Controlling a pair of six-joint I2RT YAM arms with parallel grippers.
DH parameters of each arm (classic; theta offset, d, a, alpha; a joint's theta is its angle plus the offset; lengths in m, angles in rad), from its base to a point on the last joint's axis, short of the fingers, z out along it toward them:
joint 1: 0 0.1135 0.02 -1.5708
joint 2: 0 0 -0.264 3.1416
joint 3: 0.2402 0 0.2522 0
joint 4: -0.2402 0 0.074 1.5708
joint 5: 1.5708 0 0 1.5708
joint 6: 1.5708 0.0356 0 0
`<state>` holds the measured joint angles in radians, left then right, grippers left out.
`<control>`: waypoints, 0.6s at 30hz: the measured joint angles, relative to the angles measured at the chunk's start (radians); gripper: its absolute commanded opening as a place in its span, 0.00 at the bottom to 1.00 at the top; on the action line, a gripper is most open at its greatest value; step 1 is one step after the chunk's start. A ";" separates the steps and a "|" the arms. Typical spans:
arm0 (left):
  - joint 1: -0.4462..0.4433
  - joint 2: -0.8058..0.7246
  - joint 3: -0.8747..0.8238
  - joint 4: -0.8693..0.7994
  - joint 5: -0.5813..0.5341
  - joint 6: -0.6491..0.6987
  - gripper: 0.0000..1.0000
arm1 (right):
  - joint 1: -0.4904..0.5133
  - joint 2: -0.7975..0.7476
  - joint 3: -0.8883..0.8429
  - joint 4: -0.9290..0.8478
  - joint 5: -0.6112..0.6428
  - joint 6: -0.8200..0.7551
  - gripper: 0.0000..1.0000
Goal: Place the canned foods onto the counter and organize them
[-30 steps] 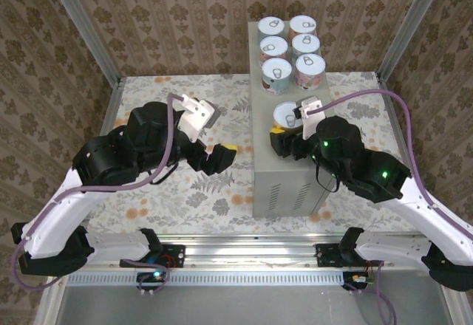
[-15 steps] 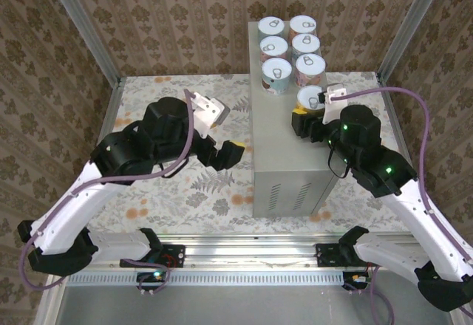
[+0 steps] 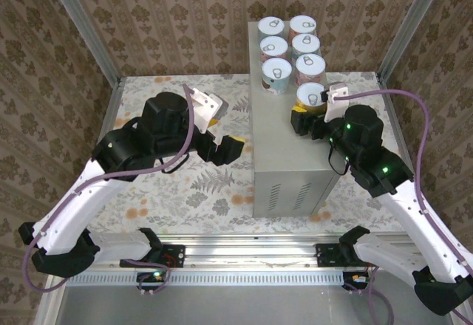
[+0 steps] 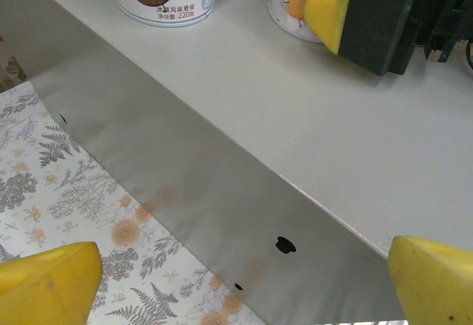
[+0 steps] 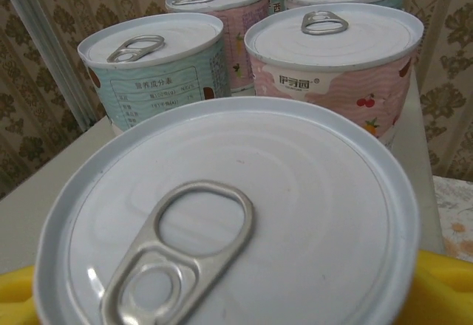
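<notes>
Gripping a yellow tin [image 3: 311,94] on the counter [image 3: 284,162], right claw [image 3: 309,108] crowds six tins [image 3: 275,46]; left claw [image 3: 220,139] gapes empty.

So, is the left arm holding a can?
No, the left fingers are spread wide with no can between them.

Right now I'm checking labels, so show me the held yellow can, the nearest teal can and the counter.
yellow can [image 3: 311,94]: top external view, lid centre.
teal can [image 5: 151,44]: right wrist view, lid top.
counter [image 3: 273,148]: top external view, bare flat top.
</notes>
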<state>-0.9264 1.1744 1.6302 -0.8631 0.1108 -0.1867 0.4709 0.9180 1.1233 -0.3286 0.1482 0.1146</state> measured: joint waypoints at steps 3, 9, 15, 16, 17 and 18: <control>0.000 0.002 0.000 0.004 0.007 -0.003 1.00 | -0.002 -0.019 -0.017 0.010 0.000 0.000 0.85; 0.000 0.005 0.000 0.005 0.015 -0.014 1.00 | -0.002 -0.024 -0.022 0.013 0.001 -0.004 0.81; 0.000 0.005 0.000 0.005 0.018 -0.023 1.00 | -0.002 -0.031 -0.029 0.017 0.005 -0.011 0.80; 0.000 0.005 0.000 0.005 0.018 -0.023 1.00 | -0.002 -0.029 -0.029 0.017 0.005 -0.012 0.80; 0.000 0.005 0.000 0.005 0.018 -0.023 1.00 | -0.004 -0.027 -0.029 0.018 0.007 -0.014 0.80; 0.000 0.005 0.000 0.005 0.018 -0.023 1.00 | -0.006 -0.024 -0.029 0.019 0.009 -0.015 0.80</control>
<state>-0.9264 1.1797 1.6299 -0.8581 0.1284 -0.2100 0.4652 0.8944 1.0943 -0.3092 0.1570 0.0998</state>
